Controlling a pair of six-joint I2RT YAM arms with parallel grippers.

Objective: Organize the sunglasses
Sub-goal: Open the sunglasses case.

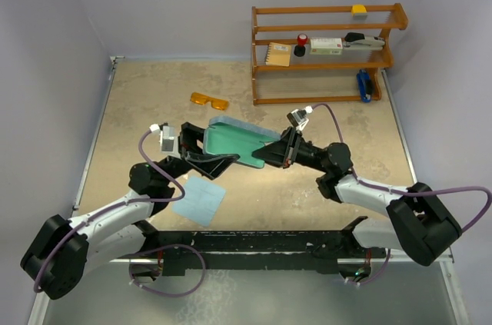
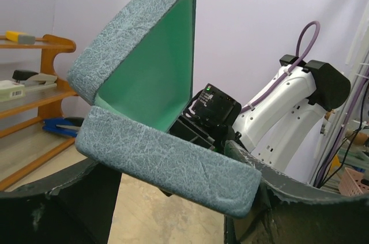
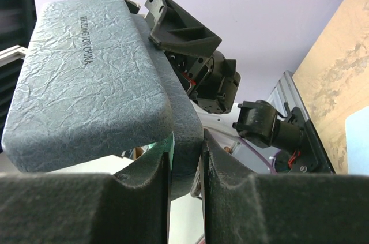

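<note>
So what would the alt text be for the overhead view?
Two robot arms hold an open blue-grey case with teal lining over a table, the left pincer and right pincer gripping opposite ends. Orange sunglasses lie on the table behind it, a light blue cloth nearer the arms, a wooden shelf at the back right.

At the middle of the table (image 1: 138, 110), between left gripper (image 1: 203, 154) and right gripper (image 1: 274, 154): case (image 1: 240, 143). Behind-left of it: sunglasses (image 1: 210, 100). Before it, leftward: cloth (image 1: 199, 201). Back right: shelf (image 1: 307, 99).
</note>
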